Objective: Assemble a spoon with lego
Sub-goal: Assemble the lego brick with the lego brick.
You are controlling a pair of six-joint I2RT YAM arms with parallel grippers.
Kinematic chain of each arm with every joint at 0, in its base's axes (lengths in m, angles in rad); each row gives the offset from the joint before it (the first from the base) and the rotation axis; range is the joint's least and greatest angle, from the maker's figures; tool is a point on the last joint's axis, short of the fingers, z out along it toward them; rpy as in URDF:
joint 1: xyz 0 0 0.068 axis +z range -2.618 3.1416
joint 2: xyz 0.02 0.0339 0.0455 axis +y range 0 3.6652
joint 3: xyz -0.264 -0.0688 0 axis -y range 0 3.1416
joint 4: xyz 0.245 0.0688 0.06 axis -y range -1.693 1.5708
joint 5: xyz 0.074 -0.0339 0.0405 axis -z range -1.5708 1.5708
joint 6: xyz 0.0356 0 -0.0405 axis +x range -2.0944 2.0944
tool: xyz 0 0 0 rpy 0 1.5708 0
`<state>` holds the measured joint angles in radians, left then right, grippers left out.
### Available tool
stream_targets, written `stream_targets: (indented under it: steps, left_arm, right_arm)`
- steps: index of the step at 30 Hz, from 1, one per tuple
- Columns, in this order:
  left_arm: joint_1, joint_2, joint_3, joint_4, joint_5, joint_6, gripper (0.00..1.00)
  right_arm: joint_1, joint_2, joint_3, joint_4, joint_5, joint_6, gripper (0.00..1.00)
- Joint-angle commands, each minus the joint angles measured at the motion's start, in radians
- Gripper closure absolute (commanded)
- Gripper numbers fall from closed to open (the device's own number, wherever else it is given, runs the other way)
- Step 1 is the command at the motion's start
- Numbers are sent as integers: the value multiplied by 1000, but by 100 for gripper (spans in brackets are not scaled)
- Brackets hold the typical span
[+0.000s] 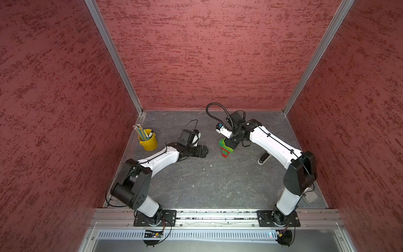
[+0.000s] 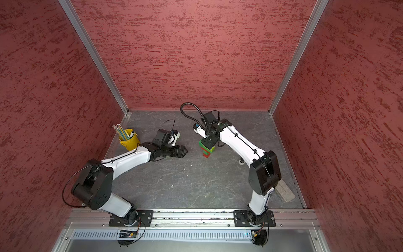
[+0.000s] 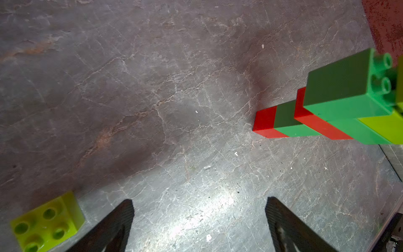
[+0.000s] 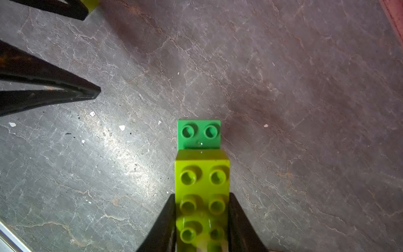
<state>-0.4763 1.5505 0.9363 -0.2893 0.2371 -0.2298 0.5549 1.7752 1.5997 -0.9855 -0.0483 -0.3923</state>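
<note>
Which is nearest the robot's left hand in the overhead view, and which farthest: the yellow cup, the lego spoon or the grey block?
1. The lego spoon, just in front of the left hand.
2. The yellow cup, by the left wall.
3. The grey block, front right corner.

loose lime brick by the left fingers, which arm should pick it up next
Left, probably. The left gripper is open and empty, and the lime brick lies just beside it. The right gripper is shut on the spoon, so it is busy.
</note>
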Motion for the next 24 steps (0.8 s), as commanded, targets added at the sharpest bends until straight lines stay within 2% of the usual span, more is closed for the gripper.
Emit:
stream_targets:
  steps: [1, 15, 17, 20, 24]
  left_arm:
    - [-1, -10, -3, -6, -6, 16, 4]
    - [-2, -15, -9, -18, -27, 24, 4]
    - [-1, -19, -10, -21, -27, 26, 4]
    - [1, -22, -9, -19, -28, 24, 4]
    - [1, -25, -3, -29, -31, 24, 4]
  right_arm:
    - [7, 48, -21, -34, 46, 7, 66]
    - [9, 87, -28, -68, 44, 37, 66]
    - [9, 79, 0, -69, 40, 40, 60]
    - [9, 65, 46, -71, 29, 37, 45]
    - [9, 61, 74, -64, 5, 37, 36]
